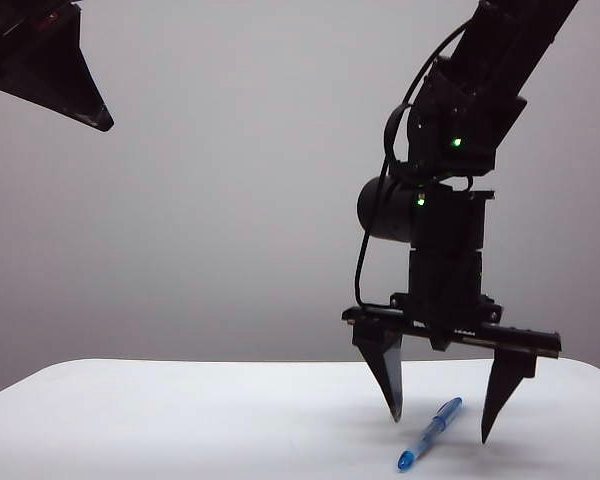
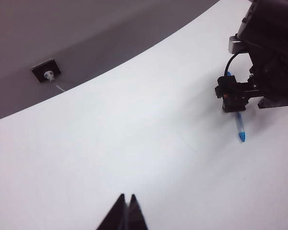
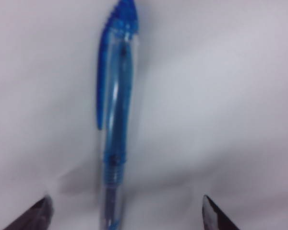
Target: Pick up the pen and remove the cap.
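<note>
Item 1, pen (image 1: 429,433): blue and clear, lying flat on the white table (image 1: 180,420) toward the right front, blue cap w/ clip seen close up in the right wrist view, nothing touching it. Item 2, right gripper (image 1: 438,425): pointing down over the pen, jaws spread wide, 1 fingertip on each side of the barrel (tips near the tabletop, not gripping), holding nothing. Item 3, left gripper (image 2: 126,213): raised high at upper left, well apart from the pen, jaws pressed together, empty.
</note>
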Tool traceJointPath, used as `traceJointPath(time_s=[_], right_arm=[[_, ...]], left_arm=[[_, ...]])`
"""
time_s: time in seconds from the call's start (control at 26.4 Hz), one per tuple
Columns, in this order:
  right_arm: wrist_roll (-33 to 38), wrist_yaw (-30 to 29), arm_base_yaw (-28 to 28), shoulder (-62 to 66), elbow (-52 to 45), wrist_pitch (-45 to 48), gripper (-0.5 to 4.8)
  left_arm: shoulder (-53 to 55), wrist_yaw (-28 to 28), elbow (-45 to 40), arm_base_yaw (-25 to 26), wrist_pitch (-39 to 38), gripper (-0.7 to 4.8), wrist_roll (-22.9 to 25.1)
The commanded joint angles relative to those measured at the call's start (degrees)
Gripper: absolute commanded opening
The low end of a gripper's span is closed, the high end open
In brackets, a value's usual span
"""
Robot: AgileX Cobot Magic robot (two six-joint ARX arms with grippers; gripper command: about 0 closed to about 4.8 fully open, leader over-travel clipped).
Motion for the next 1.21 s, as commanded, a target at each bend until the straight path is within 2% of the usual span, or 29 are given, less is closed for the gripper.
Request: traceJointPath(time_s=[0.04,0.19,0.23,0.3,0.49,0.57,0.61,0.72,0.8,0.95,1.21], right_arm=[[0.44,0.46,0.11,0.26,0.13,-0.20,3.95],[0.74,0.63,0.11,0.81,0.15,0.46,3.77],[0.74,1.31,0.11,0.92,0.13,0.44,3.23],[0.74,1.92,0.22,1.01,0.07,0.44,2.66],[0.81,1.92,0.44,1.60,-0.07,0.92,2.50],[0.81,1.95,0.70,1.97,-0.11,1.05,1.75],[0.90,2.10,0.81,2.23,-0.13,1.27,1.06],[2.29,2.14,1.16,2.36,-0.15,1.51,0.62],[2.25,2.45,1.38,2.38,-0.15,2.25,-0.05],[1.29,3.26,1.36,2.38,-0.07,3.04,-0.06],[-13.84,3.69,1.33,0.35,0.31,2.69,-0.06]], left_arm=[[-0.13,0.26,0.20,0.00,-0.85,-0.04,-0.31],[-0.13,0.26,0.20,0.00,-1.01,-0.04,-0.31],[-0.13,0.26,0.20,0.00,-1.01,-0.04,-0.31],[-0.15,0.26,0.20,0.00,-0.98,-0.04,-0.31],[-0.13,0.26,0.20,0.00,-0.98,-0.04,-0.31],[-0.13,0.26,0.20,0.00,-0.98,-0.04,-0.31],[-0.13,0.26,0.20,0.00,-1.01,-0.03,-0.31],[-0.13,0.26,0.20,0.00,-1.01,-0.03,-0.31],[-0.13,0.26,0.20,0.00,-1.01,-0.04,-0.31],[-0.13,0.26,0.20,0.00,-0.98,-0.03,-0.31],[-0.13,0.26,0.20,0.00,0.61,0.00,-0.31]])
